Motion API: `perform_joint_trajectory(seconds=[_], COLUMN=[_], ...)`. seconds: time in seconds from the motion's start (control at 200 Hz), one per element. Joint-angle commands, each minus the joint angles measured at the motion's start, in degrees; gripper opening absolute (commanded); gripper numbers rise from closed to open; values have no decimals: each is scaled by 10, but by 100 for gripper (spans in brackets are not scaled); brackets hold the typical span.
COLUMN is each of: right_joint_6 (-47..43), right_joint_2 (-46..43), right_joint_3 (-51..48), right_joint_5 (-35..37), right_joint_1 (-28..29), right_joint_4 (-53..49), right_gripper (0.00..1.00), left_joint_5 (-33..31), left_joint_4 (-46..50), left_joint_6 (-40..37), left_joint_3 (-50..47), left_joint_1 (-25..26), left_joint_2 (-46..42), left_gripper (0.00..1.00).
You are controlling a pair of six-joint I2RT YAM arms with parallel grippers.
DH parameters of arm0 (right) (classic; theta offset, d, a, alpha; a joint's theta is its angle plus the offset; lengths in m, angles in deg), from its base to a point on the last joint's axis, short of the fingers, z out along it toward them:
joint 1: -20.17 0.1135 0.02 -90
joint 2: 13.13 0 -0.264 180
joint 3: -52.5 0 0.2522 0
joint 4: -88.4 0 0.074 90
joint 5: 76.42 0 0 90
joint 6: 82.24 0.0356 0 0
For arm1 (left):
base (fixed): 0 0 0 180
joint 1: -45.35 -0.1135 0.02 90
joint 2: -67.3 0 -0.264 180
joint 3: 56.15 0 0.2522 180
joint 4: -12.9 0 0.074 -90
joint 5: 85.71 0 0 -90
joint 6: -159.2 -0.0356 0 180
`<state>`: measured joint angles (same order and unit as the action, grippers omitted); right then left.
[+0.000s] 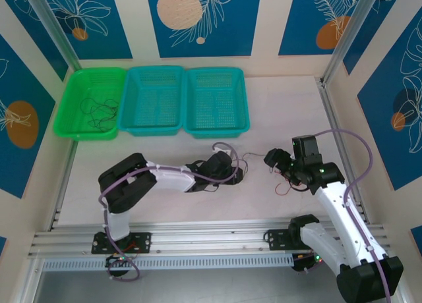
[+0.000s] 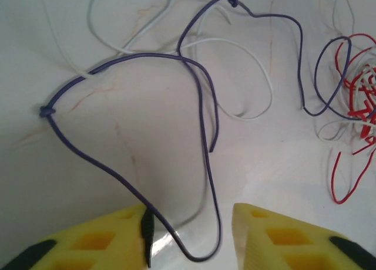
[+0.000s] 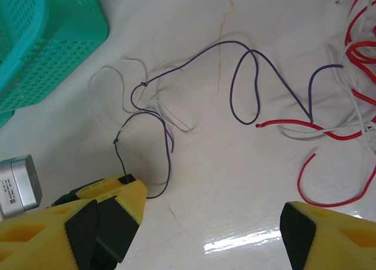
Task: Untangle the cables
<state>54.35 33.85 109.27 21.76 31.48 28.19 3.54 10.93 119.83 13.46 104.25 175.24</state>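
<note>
1. White bench carries the cables at mid-frame in the top view, between both arms
2. From the left wrist, a purple cable loops across the centre, with a red tangle at the right edge
3. Around that loop's bottom bend the left gripper stands open, not pinching
4. Low in its own view, the right gripper gapes wide
5. Upper left, a green basket holds dark wires

Pale marbled tabletop, green basket and two teal baskets side by side along its far edge, thin purple, white and red cables sprawled loose nearer the front
</note>
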Motion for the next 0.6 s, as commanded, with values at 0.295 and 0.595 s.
perform_joint_trajectory(seconds=[0.295,0.595], right_joint_6=[107,175], right_joint_2=[33,188], right_joint_3=[-68,-70], right_joint_5=[5,42], right_joint_1=[-1,-50], right_joint_4=[52,60], right_gripper=[82,82], left_joint_5=[-19,-85], left_joint_4=[43,182], left_joint_6=[-48,-175], left_joint_3=[27,49], left_joint_1=[-5,-25], left_joint_2=[-115,-319], left_gripper=[0,0])
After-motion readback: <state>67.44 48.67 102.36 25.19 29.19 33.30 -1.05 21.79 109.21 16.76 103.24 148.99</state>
